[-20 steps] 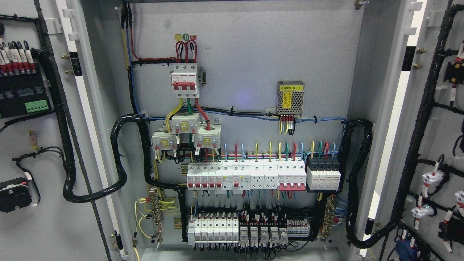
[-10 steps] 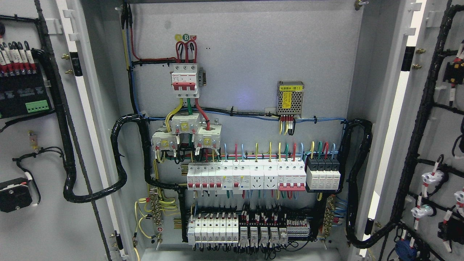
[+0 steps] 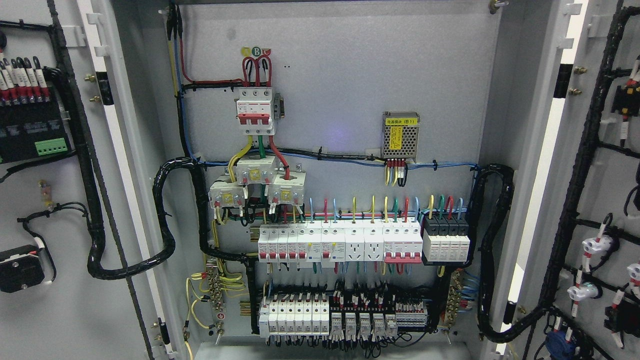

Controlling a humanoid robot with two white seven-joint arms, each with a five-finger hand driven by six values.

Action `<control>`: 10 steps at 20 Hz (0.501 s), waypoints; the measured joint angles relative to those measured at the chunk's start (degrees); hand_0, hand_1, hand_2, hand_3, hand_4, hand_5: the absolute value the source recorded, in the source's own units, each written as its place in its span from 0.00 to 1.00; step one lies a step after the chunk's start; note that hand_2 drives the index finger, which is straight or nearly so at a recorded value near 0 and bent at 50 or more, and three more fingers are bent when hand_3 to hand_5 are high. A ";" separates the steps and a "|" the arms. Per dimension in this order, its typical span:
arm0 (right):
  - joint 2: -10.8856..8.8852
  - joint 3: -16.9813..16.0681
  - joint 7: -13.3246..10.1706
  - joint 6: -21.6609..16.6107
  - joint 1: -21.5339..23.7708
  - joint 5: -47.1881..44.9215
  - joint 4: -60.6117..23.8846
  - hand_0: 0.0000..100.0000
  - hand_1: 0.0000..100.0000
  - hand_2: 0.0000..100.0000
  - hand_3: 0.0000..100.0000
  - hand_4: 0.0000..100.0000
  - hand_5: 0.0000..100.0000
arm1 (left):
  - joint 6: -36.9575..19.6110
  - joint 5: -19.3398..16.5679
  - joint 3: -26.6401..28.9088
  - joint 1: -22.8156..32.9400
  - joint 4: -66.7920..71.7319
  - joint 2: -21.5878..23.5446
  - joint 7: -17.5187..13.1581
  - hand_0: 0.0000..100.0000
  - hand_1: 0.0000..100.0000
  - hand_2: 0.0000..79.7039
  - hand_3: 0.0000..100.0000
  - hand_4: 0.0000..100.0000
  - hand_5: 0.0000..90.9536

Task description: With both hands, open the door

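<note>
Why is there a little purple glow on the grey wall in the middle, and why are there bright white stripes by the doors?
Head view: the purple glow looks like a faint light reflection on the back panel. Head view: the white stripes are overexposed gaps beside the left door and right door. Head view: the middle is sharp and evenly lit.
</note>
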 measured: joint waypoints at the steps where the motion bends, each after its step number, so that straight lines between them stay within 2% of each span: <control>1: 0.80 0.00 -0.88 1.91 -1.32 0.38 2.46 0.38 0.00 0.00 0.00 0.00 0.00 | 0.01 -0.09 0.06 -1.03 2.01 -0.20 0.13 0.00 0.00 0.00 0.00 0.00 0.00; 6: 3.65 -0.38 -5.27 12.17 -6.50 4.72 11.03 0.38 0.00 0.00 0.00 0.00 0.00 | 0.29 -0.35 0.26 -6.07 11.57 -0.97 0.35 0.00 0.00 0.00 0.00 0.00 0.00; 10: 5.93 -1.98 -6.69 21.28 -10.60 9.26 15.52 0.38 0.00 0.00 0.00 0.00 0.00 | 3.39 -0.46 1.09 -9.13 17.71 -1.39 0.53 0.00 0.00 0.00 0.00 0.00 0.00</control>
